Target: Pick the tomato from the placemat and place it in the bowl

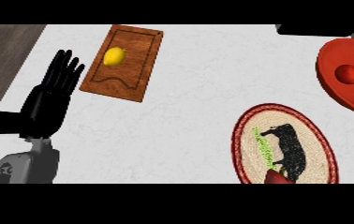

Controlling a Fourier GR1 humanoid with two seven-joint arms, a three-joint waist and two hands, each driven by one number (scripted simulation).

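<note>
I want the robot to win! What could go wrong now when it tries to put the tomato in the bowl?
The tomato sits at the placemat's lower edge, partly out of view, so a grab might miss it. The red bowl is also cut off at the right edge, so a drop could land outside it. Only the left hand shows, open, across the counter from both.

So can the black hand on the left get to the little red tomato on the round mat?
Probably not easily. The open black left hand rests far off at the left edge, while the small red tomato sits on the round woven placemat at lower right. Nothing blocks the white counter between them.
</note>
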